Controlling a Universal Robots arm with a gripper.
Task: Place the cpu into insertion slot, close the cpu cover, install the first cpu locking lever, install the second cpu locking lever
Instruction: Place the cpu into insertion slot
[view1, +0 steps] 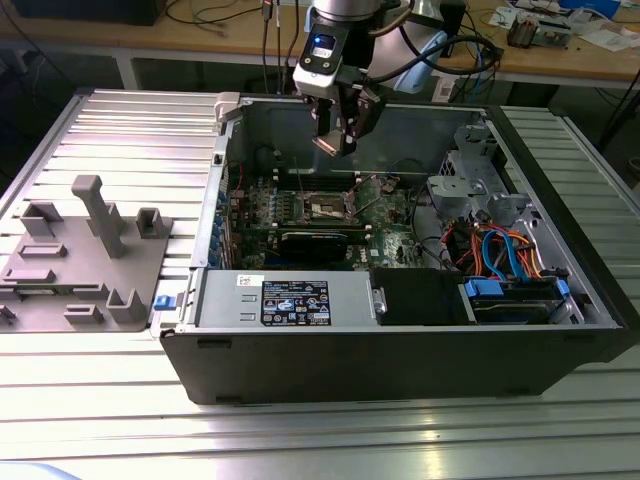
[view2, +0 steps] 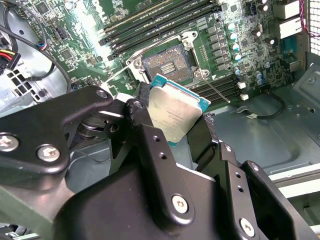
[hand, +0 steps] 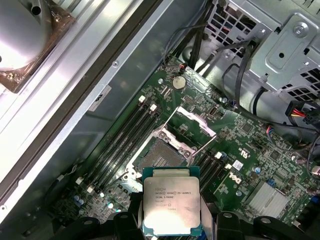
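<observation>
The ribbed aluminium desk (view1: 100, 420) carries an open black-and-grey computer case (view1: 400, 365) lying on its side, with its green circuit board facing up. My black two-fingered gripper (view1: 335, 135) is clenched on the cpu, a small flat square chip with a silvery-grey metal top (hand: 171, 205). It pinches the chip by two opposite edges and holds it well above the insertion slot, a small square socket with a dark centre and a thin silvery rim (hand: 160, 152). The cpu cover, a thin silvery metal frame (hand: 189, 125), stands raised at one edge of the slot, so the slot lies open.

My worry is the seating. I can't tell whether the chip hangs level or square to the slot. If it went down canted or turned, I judge it could bend the slot's contacts. A fingertip could also snag the raised cover, or the long dark memory slots (hand: 125, 135) just beside the slot.
</observation>
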